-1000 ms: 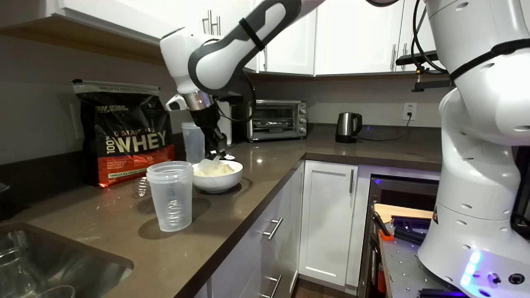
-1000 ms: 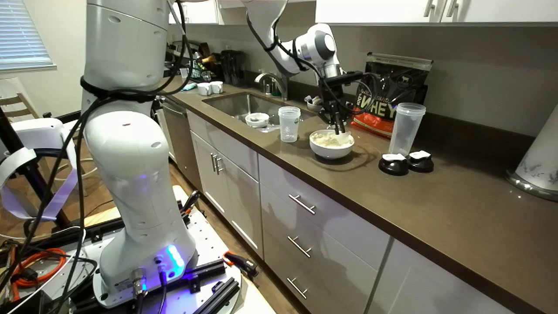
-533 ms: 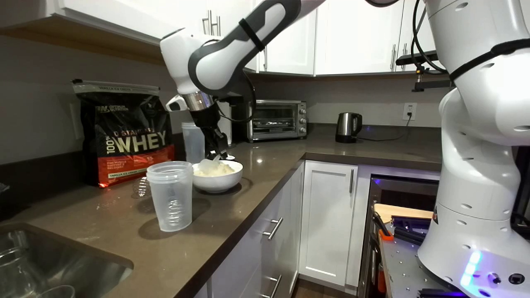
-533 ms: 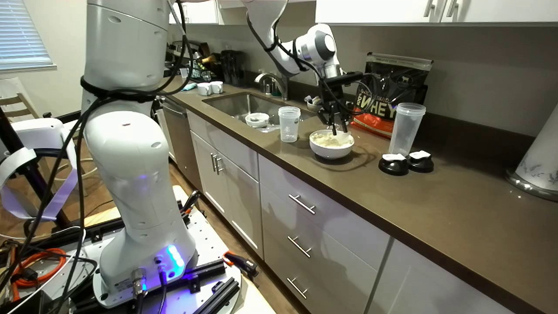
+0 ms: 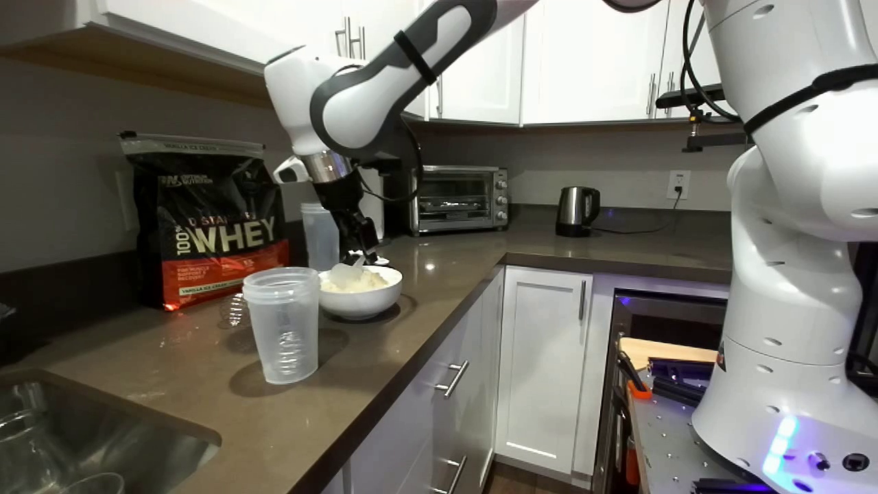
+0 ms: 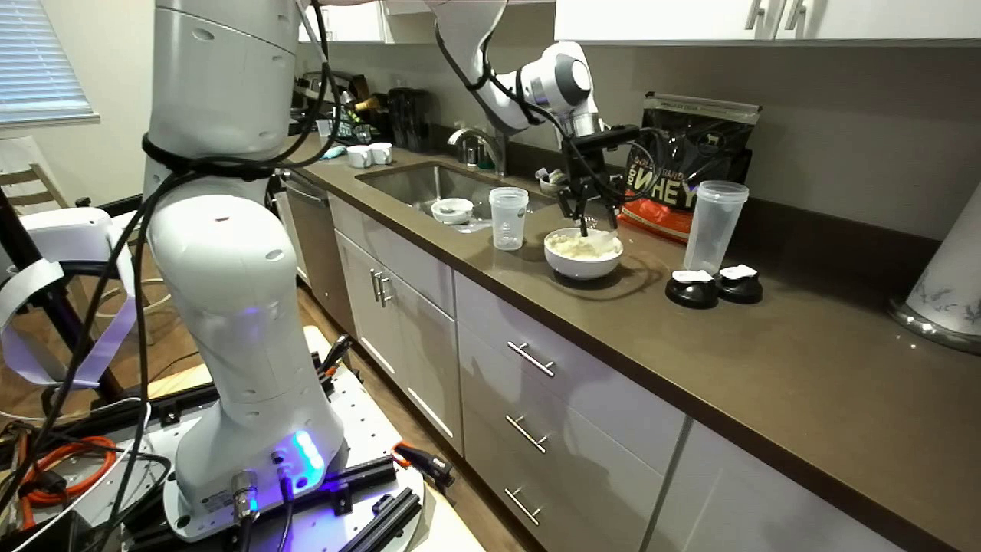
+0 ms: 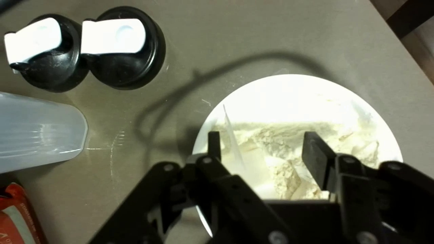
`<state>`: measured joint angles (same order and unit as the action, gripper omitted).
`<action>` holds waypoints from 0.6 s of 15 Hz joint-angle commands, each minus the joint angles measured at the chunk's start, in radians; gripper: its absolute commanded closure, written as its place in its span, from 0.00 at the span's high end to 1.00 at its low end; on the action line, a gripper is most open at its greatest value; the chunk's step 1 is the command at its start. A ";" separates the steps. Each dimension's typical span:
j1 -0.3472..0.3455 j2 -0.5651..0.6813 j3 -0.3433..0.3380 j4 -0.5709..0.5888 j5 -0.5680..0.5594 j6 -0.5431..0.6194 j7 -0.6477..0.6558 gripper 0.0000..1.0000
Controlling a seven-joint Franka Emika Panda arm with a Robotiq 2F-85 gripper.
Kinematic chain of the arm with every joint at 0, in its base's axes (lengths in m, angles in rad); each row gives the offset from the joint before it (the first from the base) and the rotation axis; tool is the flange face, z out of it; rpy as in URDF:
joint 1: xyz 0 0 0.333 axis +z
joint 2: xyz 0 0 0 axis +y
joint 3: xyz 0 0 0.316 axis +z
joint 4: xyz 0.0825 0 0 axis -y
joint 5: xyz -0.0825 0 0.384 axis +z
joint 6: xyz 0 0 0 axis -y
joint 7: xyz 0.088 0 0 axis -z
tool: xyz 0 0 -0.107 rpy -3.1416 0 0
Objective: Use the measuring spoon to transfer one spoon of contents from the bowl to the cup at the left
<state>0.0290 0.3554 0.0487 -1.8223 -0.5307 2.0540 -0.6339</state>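
Note:
The white bowl holds off-white powder. The pale see-through measuring spoon rests in the powder. In the wrist view its handle slants up between my fingers, nearer the left finger. Its scoop end is partly hard to make out. My gripper is open just above the bowl; it also shows in both exterior views. The clear cup stands upright beside the bowl, on the sink side in an exterior view; it is outside the wrist view.
A second clear tumbler stands beyond the bowl, near two black lids. The whey bag stands against the wall. A wire whisk ball lies behind the cup. The sink and the counter's front edge are close.
My gripper's fingers have spread apart, from close together to wide open. The arm has barely shifted. The spoon, bowl and cup show no visible movement.

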 commanded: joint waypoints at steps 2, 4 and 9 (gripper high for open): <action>-0.016 0.051 -0.003 0.066 0.022 0.008 -0.058 0.42; -0.018 0.070 -0.005 0.083 0.021 0.007 -0.064 0.45; -0.022 0.104 -0.014 0.113 0.019 0.001 -0.076 0.34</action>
<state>0.0195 0.4367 0.0351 -1.7421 -0.5307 2.0542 -0.6660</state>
